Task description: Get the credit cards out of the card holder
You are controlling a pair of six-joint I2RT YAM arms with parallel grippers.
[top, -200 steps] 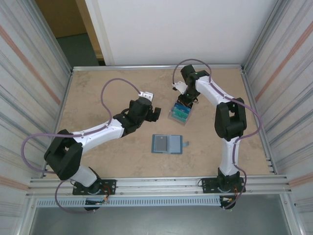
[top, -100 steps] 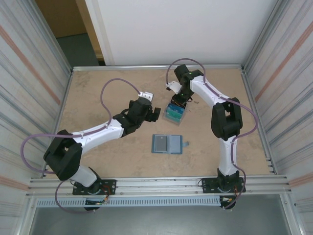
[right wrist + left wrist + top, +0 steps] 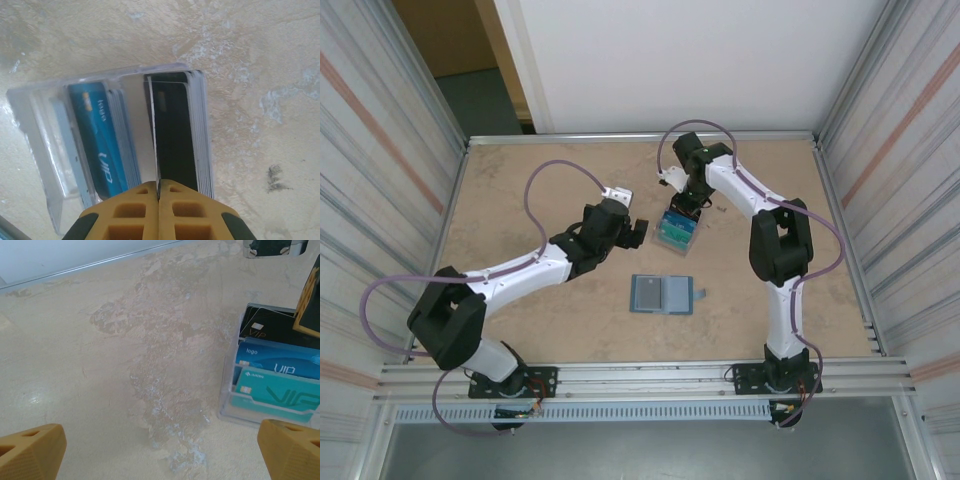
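A clear tiered card holder (image 3: 674,233) stands at mid-table with the credit cards in it. The left wrist view shows its rows: teal card (image 3: 280,395) in front, blue card (image 3: 280,362) behind it, black card (image 3: 267,327) at the back. My right gripper (image 3: 684,208) is above the holder's back row. It is shut on the top edge of one black card (image 3: 153,135), seen edge-on beside the black stack (image 3: 175,130). The blue cards (image 3: 97,140) sit one row over. My left gripper (image 3: 160,455) hovers open over bare table, left of the holder.
A slate-blue bifold wallet (image 3: 662,295) lies open flat on the table nearer the arm bases, with a small tab at its right side. Striped walls (image 3: 390,200) close in the table on both sides. A rail (image 3: 640,375) runs along the near edge.
The right gripper and the clear holder have shifted a little to the left over the last second. The left arm has stayed put.
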